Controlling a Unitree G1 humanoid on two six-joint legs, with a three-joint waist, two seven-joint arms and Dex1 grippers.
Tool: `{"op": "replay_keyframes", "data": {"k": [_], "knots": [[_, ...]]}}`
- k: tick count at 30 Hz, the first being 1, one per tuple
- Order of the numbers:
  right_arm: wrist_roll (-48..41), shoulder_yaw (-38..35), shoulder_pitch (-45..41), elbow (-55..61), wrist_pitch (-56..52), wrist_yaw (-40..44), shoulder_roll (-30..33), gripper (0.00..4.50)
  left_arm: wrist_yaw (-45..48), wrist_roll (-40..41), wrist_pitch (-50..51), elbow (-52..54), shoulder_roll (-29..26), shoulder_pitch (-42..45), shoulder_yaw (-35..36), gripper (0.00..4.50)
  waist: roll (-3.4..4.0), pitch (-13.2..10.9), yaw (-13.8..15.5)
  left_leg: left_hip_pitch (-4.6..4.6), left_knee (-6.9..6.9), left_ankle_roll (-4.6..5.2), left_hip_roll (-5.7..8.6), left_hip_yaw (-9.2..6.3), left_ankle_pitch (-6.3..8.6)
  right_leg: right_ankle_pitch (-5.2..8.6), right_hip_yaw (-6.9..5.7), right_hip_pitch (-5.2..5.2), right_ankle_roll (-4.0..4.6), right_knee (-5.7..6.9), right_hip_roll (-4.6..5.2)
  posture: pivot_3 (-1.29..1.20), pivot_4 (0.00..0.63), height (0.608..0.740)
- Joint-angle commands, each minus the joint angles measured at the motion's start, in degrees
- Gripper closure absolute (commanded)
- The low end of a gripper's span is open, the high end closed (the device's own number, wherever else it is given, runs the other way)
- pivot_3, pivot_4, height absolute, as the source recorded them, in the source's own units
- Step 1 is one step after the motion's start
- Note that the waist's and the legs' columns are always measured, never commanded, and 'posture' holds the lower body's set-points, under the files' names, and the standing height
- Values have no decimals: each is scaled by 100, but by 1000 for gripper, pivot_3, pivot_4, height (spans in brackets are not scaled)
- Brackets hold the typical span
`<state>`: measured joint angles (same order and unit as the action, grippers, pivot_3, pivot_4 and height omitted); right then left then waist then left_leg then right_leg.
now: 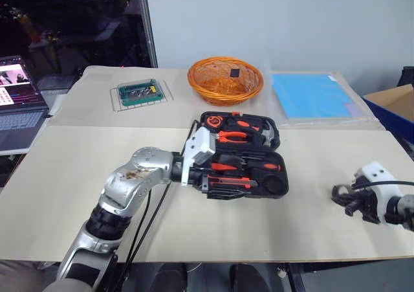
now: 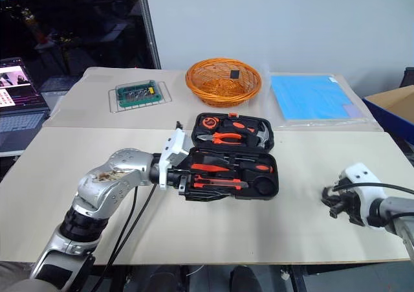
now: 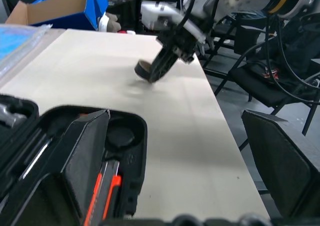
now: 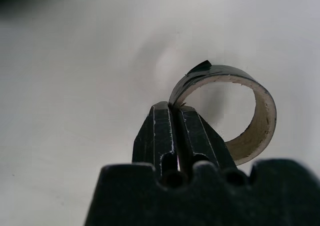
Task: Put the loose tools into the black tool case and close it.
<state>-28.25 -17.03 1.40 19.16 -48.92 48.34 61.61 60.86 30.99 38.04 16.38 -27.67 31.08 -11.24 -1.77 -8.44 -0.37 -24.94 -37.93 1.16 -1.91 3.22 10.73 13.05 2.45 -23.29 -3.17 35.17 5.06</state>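
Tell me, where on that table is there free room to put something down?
Free: the near left stretch beside the left arm, and the strip between the case and the right gripper, which holds the tape ring. Crowded: the far edge, with the bit box, basket and blue sheet.

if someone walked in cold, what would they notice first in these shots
The open black tool case in the middle of the table, its recesses full of orange-and-black tools, draws the eye first, with the left tool open at its near left corner. Off to the right, near the table's edge, the right tool is pinched shut on the wall of a small dark tape ring. Behind the case sits an orange wicker basket.
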Motion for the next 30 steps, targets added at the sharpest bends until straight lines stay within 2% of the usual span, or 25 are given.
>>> {"op": "replay_keyframes", "data": {"k": [1, 6, 8, 11, 16, 24, 30], "knots": [[-495, 154, -748, 734, -418, 228, 244, 4461, 44, 289, 120, 357, -314, -159, 397, 3, -3, -3, -39, 3, 0, 0, -3, -3, 0, 1, -1, 0, 1, 4, -2, 0, 150, 740], [214, 2137, -2265, 401, -223, 777, 378, 4461, 71, 485, 291, 828, -981, -701, 784, 3, -20, -16, -45, 10, 1, -2, -5, -2, 1, -1, -4, -1, 9, -6, 14, 0, 150, 740], [764, 2911, -2726, 10, 56, 1081, 385, 4461, -45, 518, 324, 907, -1048, -755, 872, 3, -20, -20, -9, 6, 3, -2, -5, -1, 1, -1, -2, -10, 10, -9, 22, 0, 150, 740], [1201, 3549, -3127, -400, 333, 1499, 347, 4461, -202, 539, 350, 996, -1049, -733, 873, 3, -21, -21, 72, -31, 3, -1, 4, 13, 0, -23, -3, -76, 45, -8, 34, 0, 150, 740], [1481, 3998, -3505, -681, 479, 2043, 179, 4461, -464, 604, 441, 1126, -1025, -754, 852, 3, -25, -23, 80, -59, 3, 0, 1, 22, 0, -49, -2, -84, 10, 1, 12, 0, 150, 740], [2008, 4495, -3878, -947, 607, 2517, -212, 4461, -654, 599, 425, 1193, -1047, -870, 850, 3, -28, -22, 31, -34, 2, -5, -4, 26, -3, -30, -1, -79, 43, 36, 6, 0, 150, 740], [2219, 4522, -4155, -1127, 735, 2732, -555, 4461, -709, 541, 336, 1150, -1057, -939, 874, 3, -55, -18, -46, -25, 2, -9, -4, 24, -6, -32, -1, -81, 38, 65, 4, 0, 150, 740]]}}
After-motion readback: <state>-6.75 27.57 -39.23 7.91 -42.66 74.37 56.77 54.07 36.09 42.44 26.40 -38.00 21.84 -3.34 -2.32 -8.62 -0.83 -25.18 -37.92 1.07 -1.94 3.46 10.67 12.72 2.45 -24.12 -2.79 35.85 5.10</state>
